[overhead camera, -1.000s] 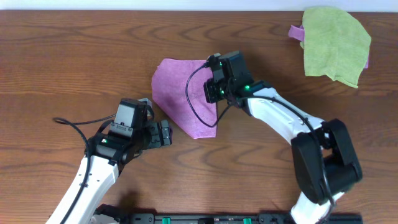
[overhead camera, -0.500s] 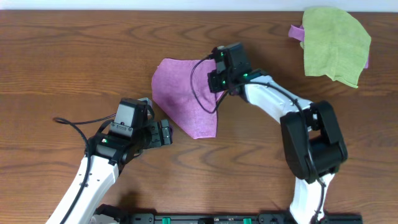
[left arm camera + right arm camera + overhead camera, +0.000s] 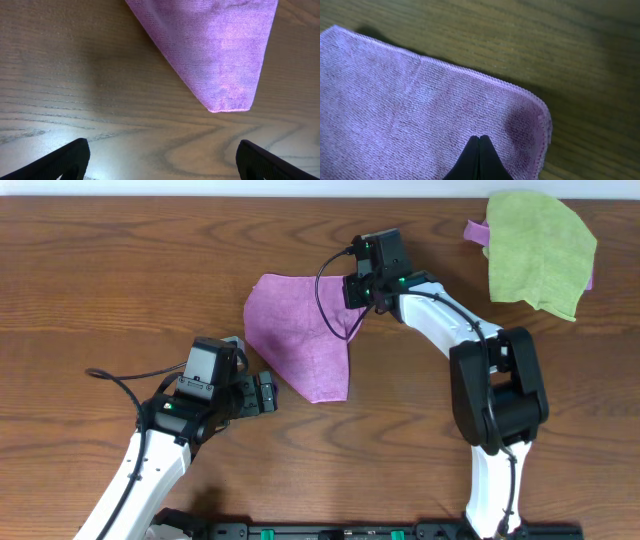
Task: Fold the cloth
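The purple cloth [image 3: 295,330] lies flat on the wooden table as a folded, roughly triangular shape with its point toward the front. My right gripper [image 3: 358,292] is shut, its tips together with nothing between them, over the cloth's far right corner. In the right wrist view the closed tips [image 3: 479,137] hover just above the terry surface [image 3: 420,110] just inside the hemmed corner. My left gripper [image 3: 266,395] stands open beside the cloth's lower left edge. In the left wrist view its wide-spread fingers [image 3: 65,160] frame bare wood just short of the cloth's point [image 3: 220,45].
A lime-green cloth [image 3: 538,250] lies at the far right corner of the table, with a bit of another purple fabric [image 3: 477,230] sticking out from under it. A black rail runs along the table's front edge [image 3: 340,530].
My right gripper, still shut, has moved down toward the far right corner. The left arm has not moved.
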### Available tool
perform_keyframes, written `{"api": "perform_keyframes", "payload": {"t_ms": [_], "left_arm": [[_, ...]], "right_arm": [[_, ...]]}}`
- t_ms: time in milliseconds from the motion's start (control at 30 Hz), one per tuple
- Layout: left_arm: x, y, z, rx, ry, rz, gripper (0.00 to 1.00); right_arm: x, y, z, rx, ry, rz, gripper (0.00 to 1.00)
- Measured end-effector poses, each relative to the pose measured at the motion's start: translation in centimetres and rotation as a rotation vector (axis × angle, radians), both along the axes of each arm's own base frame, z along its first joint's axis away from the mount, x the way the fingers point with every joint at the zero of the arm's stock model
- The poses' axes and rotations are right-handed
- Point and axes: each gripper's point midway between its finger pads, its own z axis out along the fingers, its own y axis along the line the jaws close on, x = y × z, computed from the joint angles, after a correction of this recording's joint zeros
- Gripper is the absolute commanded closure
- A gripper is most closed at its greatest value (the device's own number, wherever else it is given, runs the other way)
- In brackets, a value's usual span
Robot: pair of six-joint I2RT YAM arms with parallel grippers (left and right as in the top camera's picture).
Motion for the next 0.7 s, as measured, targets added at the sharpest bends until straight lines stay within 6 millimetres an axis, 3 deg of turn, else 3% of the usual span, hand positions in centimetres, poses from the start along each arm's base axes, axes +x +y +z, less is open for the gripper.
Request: {"api": "perform_keyframes", "payload": {"t_ms": [300,700], "left_arm": [[0.0,0.0,0.0,0.001,0.000,0.000,0.05],[0.0,0.1,0.0,0.003,-0.001,0.002,0.05]], "right_arm": [[-0.8,-0.3,-2.9,-0.023,0.067,0.000,0.99],[0.2,-0.4,-3.5,-0.056,0.046,-0.007,0.99]]}}
